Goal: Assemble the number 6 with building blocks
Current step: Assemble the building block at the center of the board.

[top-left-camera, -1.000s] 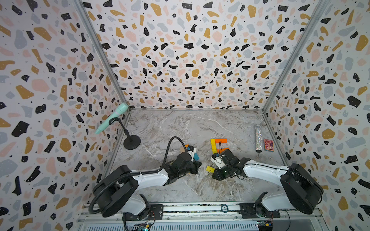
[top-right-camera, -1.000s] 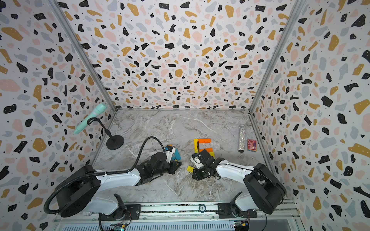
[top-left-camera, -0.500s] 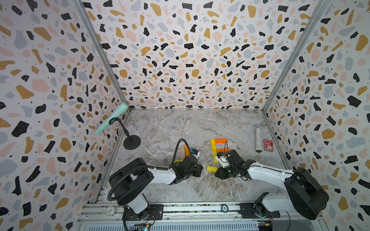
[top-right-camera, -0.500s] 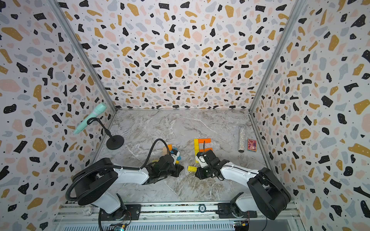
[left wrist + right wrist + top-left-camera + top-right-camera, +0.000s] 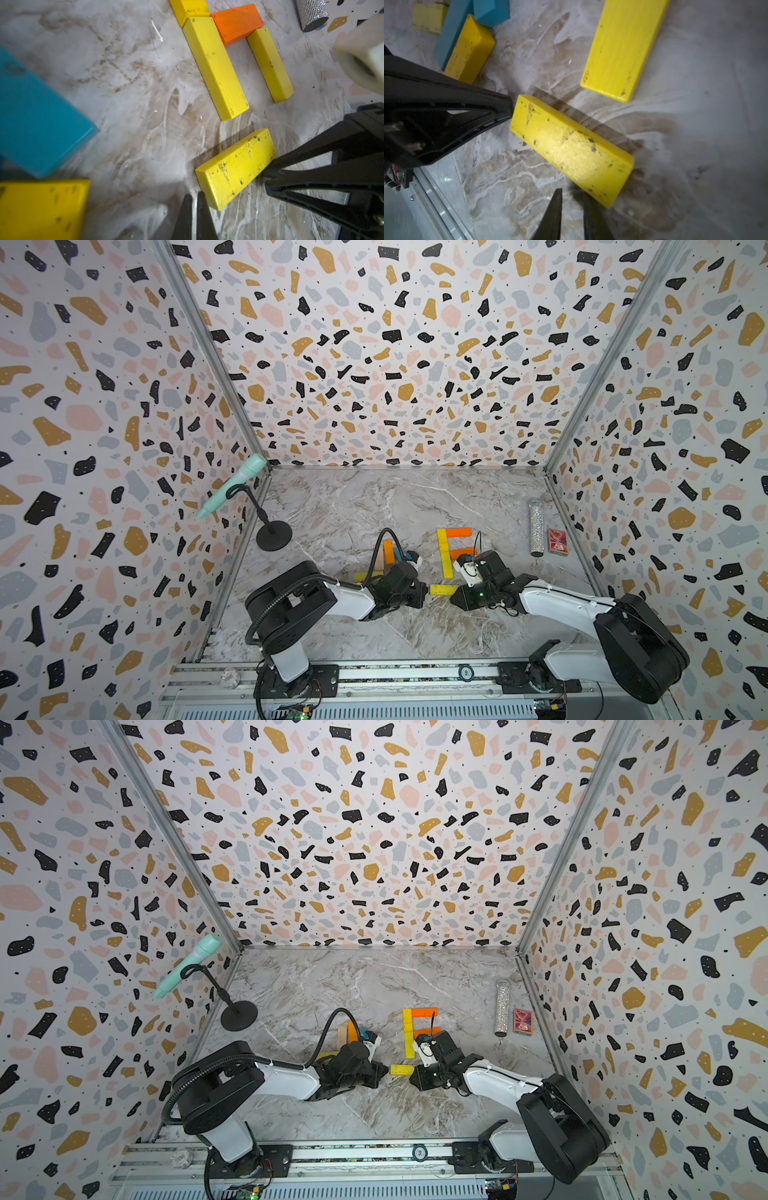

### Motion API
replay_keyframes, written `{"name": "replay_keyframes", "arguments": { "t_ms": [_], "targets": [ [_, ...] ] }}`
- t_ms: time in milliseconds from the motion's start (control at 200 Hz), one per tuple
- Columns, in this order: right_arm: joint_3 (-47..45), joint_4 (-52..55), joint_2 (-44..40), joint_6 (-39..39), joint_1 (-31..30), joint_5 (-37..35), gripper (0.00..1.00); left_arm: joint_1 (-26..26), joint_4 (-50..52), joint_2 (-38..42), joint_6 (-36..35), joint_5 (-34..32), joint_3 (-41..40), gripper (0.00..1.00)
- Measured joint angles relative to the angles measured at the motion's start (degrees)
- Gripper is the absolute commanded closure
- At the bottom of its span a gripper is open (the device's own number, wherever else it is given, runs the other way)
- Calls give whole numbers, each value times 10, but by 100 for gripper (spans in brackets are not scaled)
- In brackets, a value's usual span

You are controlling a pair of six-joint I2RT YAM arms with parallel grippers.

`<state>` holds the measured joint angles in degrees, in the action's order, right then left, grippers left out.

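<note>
Marble tabletop | scuffed yellow plank | left jaws closed | right jaws slightly apart

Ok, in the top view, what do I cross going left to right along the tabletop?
Microphone stand base, left gripper, loose yellow plank, right gripper, glitter tube, red card box.

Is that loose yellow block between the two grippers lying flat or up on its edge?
Lying flat: the yellow block shows its wide speckled face upward and only a thin side, in both wrist views.
</note>
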<state>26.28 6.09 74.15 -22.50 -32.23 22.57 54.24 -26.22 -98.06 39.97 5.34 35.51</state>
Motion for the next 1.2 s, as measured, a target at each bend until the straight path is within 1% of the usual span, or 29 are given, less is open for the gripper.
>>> {"name": "replay_keyframes", "arguments": {
  "t_ms": [436,1201],
  "targets": [
    [-15,-23,-5,0,33,17,79,7,-47,-29,16,19,6,100],
    [-30,-35,-15,12,80,34,79,9,-66,-65,22,28,37,100]
  ]
}}
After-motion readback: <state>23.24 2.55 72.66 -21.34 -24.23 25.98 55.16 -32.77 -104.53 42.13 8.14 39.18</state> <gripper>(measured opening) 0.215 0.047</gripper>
